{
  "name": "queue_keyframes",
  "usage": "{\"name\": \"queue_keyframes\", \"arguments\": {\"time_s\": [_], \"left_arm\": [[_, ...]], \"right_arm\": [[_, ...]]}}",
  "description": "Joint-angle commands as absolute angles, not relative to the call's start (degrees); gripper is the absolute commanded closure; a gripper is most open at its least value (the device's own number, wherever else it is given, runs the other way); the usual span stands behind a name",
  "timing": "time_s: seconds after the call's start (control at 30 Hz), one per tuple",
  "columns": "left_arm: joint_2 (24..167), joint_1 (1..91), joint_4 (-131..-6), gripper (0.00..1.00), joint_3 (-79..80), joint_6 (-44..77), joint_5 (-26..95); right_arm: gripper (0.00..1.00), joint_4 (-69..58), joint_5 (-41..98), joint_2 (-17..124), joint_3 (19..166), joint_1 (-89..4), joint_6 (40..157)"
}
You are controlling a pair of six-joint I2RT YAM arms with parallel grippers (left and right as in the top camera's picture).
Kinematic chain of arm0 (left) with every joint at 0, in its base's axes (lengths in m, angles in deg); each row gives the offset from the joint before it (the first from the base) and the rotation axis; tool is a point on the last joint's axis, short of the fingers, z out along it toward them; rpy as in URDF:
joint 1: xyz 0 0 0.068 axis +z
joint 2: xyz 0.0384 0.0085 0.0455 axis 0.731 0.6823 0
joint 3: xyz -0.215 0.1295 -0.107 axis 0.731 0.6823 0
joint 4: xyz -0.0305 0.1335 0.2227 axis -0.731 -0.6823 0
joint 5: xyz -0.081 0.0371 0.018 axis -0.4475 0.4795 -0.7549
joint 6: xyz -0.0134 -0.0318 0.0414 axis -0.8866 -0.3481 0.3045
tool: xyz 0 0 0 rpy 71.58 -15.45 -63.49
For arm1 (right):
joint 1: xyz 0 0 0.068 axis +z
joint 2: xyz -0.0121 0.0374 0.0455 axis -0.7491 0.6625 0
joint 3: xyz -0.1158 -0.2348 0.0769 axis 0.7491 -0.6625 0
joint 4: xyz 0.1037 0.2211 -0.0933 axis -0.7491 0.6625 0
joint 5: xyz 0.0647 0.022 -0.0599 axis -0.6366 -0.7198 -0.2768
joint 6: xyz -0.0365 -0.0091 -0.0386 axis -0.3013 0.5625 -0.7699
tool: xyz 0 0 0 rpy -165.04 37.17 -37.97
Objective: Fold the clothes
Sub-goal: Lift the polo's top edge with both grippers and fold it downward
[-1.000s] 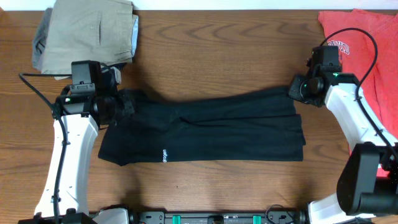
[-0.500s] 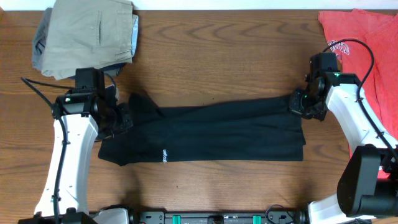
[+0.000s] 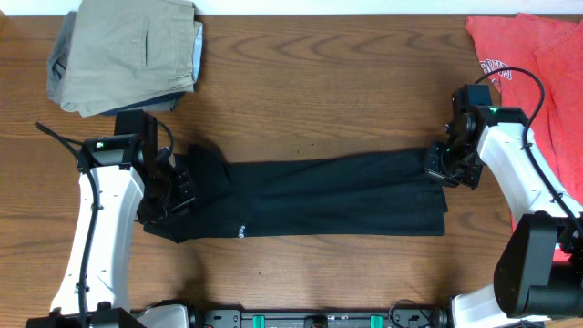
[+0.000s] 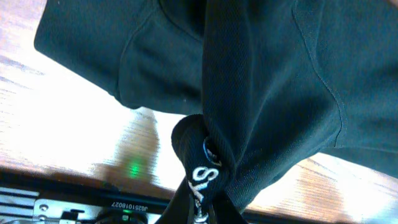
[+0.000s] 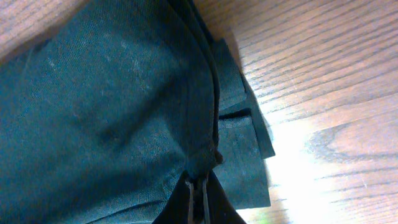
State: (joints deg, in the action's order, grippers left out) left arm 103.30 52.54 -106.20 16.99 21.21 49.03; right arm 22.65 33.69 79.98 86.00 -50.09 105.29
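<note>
seems soft and floppy: black shirt (image 3: 319, 196) stretched 9 to 3 o'clock on the table (image 3: 319, 82), left claw (image 3: 173, 187) clamped on its 9 o'clock end, right claw (image 3: 439, 164) clamped on the 3 o'clock end; best held by corners

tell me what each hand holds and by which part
Both hold the black shirt: the left hand pinches bunched fabric at its left end, the right hand the folded edge at its right end.

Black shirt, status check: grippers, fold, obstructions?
Left gripper and right gripper shut on ends of black shirt. Shirt stretched long between them. Khaki trousers, red T-shirt lie apart.
</note>
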Motion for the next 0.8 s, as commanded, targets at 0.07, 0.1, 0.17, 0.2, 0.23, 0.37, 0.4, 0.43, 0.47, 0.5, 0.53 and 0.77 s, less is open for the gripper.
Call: {"name": "queue_keyframes", "arguments": {"time_s": [0.07, 0.1, 0.17, 0.2, 0.23, 0.37, 0.4, 0.43, 0.47, 0.5, 0.53, 0.77], "left_arm": [[103.62, 52.67, -105.64, 0.94, 20.23, 20.82, 50.00], [103.62, 52.67, -105.37, 0.94, 21.34, 20.82, 50.00], [103.62, 52.67, -104.28, 0.94, 23.38, 20.80, 50.00], [103.62, 52.67, -103.43, 0.94, 24.47, 20.58, 50.00], [103.62, 52.67, -102.60, 0.94, 25.47, 20.03, 50.00], [103.62, 52.67, -100.35, 0.94, 27.62, 18.02, 49.97], [103.62, 52.67, -100.15, 0.94, 27.70, 18.02, 49.97], [103.62, 52.67, -100.02, 0.94, 27.70, 18.05, 50.00], [103.62, 52.67, -100.02, 0.94, 27.70, 18.05, 50.00], [103.62, 52.67, -100.02, 0.94, 27.70, 18.07, 50.00], [103.62, 52.67, -100.02, 0.94, 27.73, 18.07, 50.02], [103.62, 52.67, -99.97, 0.36, 27.70, 18.09, 50.00]], "right_arm": [[0.99, 23.31, 34.36, 79.06, 85.82, -50.68, 106.23], [0.99, 23.66, 34.36, 79.06, 85.71, -50.68, 106.23], [0.99, 23.77, 34.38, 79.06, 85.38, -50.68, 106.23], [0.99, 23.70, 34.38, 79.06, 85.25, -50.68, 106.23], [0.99, 23.70, 34.38, 79.06, 85.21, -50.68, 106.23], [0.99, 23.86, 34.38, 79.06, 85.17, -50.68, 106.23], [0.99, 23.99, 34.38, 79.06, 85.17, -50.68, 106.23], [0.99, 24.14, 34.38, 79.06, 85.17, -50.68, 106.23], [0.99, 24.18, 34.38, 79.06, 85.17, -50.68, 106.21], [0.99, 24.21, 34.38, 79.06, 85.14, -50.68, 106.21], [0.99, 24.16, 34.41, 79.06, 85.10, -50.62, 106.21], [0.67, 24.10, 34.63, 79.06, 85.06, -49.57, 106.19]]}}
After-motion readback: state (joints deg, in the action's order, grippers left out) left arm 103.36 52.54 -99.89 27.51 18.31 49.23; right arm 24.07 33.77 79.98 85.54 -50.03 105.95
